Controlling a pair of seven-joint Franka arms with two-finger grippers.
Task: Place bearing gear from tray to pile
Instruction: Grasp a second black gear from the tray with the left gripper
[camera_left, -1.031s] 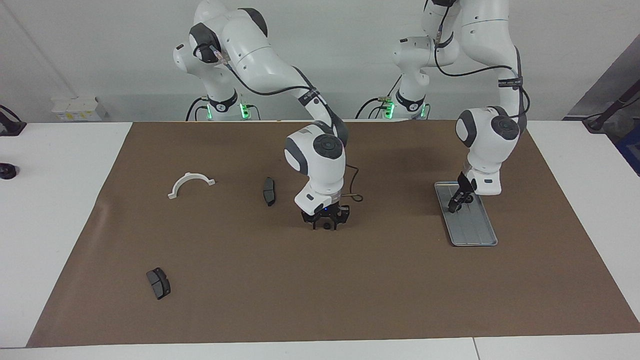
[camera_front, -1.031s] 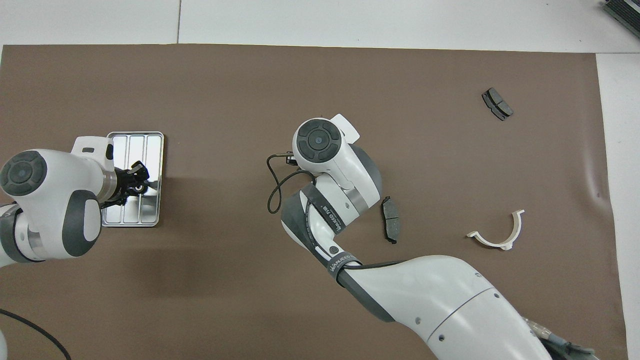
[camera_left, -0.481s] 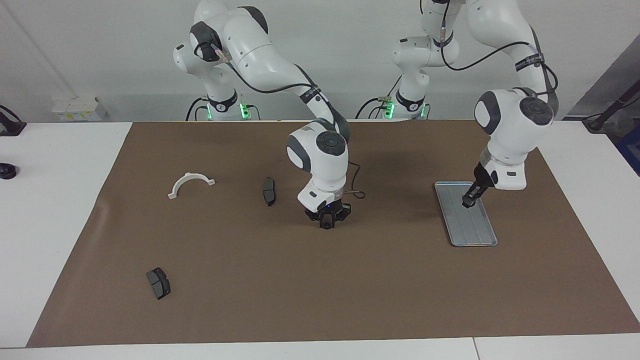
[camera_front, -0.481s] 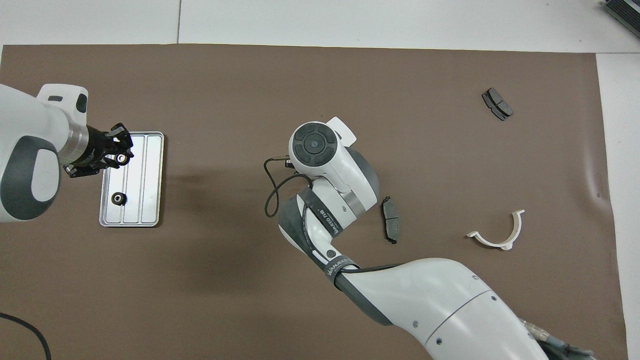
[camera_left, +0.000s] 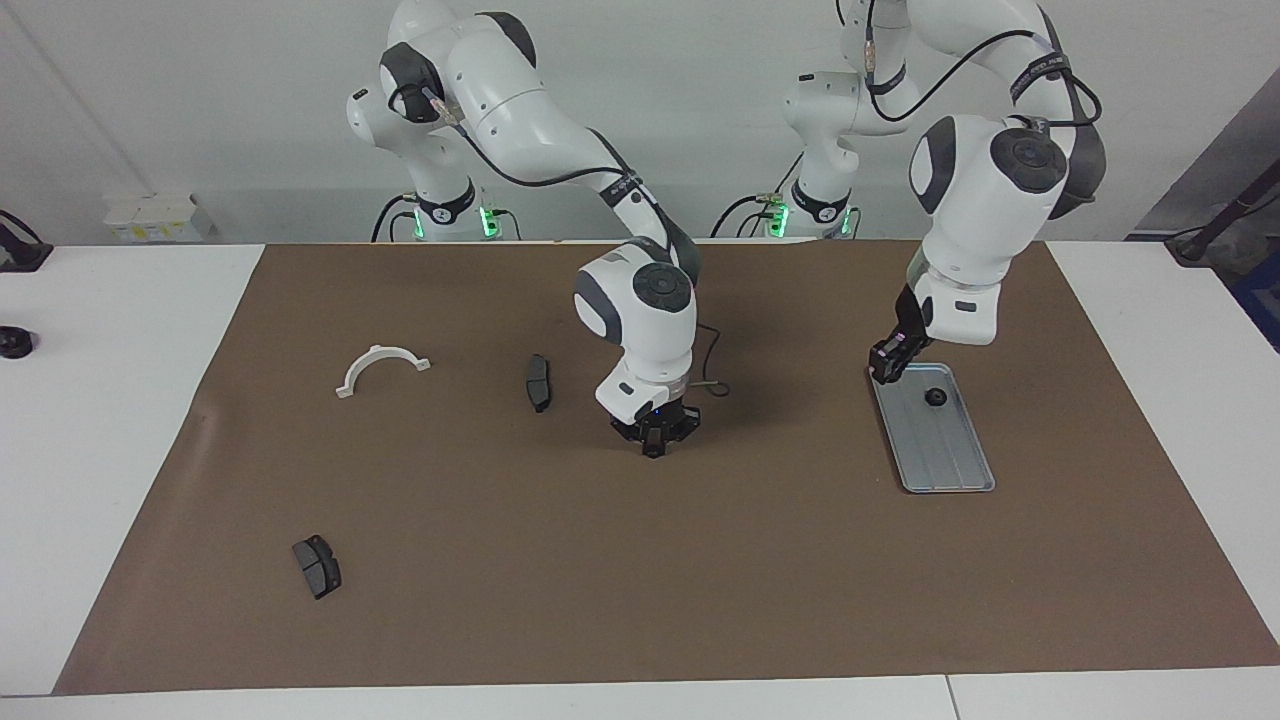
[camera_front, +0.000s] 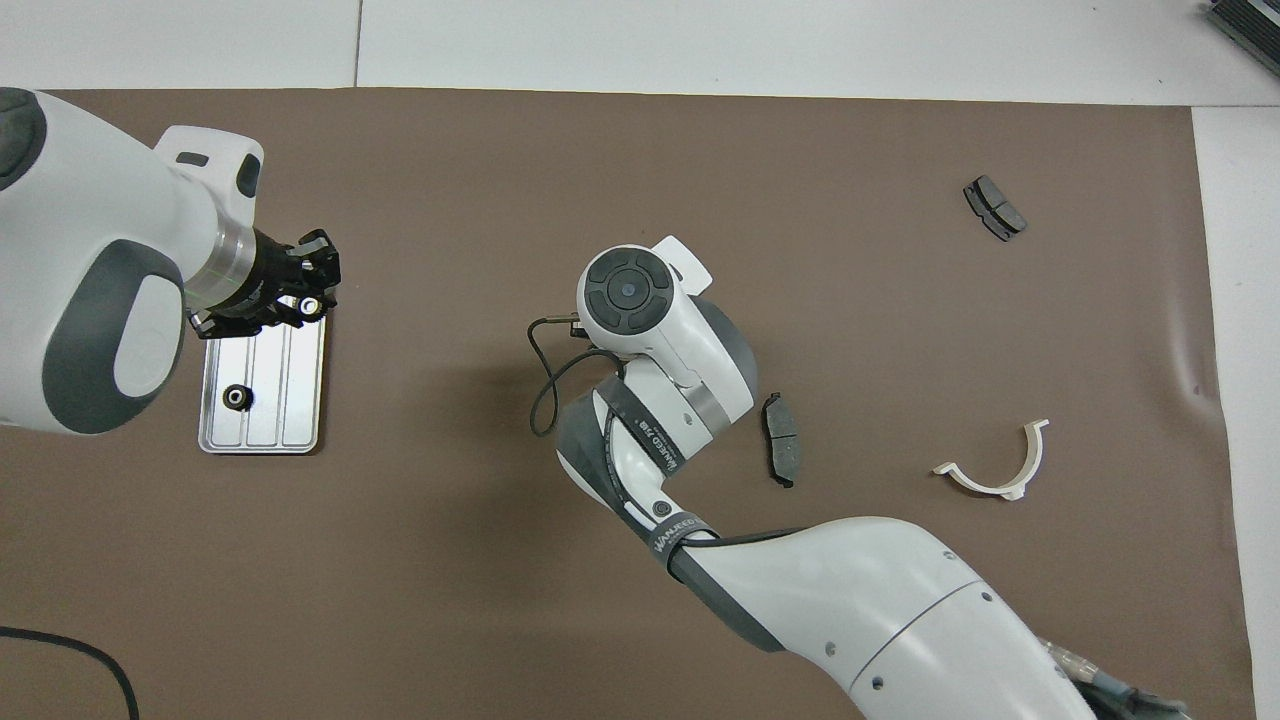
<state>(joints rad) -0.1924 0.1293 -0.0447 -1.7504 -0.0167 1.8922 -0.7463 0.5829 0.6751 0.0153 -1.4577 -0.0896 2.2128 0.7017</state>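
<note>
The silver-grey grooved tray (camera_left: 948, 462) lies on the brown mat toward the left arm's end; it also shows in the overhead view (camera_front: 300, 405). One small black bearing gear (camera_left: 936, 397) lies on it, also in the overhead view (camera_front: 236, 397). My left gripper (camera_left: 888, 364) is raised over the tray's edge and is shut on a second small gear (camera_front: 310, 305), seen between its fingers in the overhead view (camera_front: 312, 298). My right gripper (camera_left: 652, 446) hangs low over the middle of the mat with a small dark thing at its tip. Its own arm hides it from above.
A dark brake pad (camera_left: 538, 382) lies beside the right gripper, toward the right arm's end. A white half-ring bracket (camera_left: 381, 368) lies farther that way. Another brake pad (camera_left: 317, 566) lies far from the robots. A thin cable (camera_left: 708, 372) loops by the right wrist.
My left gripper has risen off the tray with a gear and swung toward the mat's middle, uncovering the gear left on the tray. My right gripper has closed.
</note>
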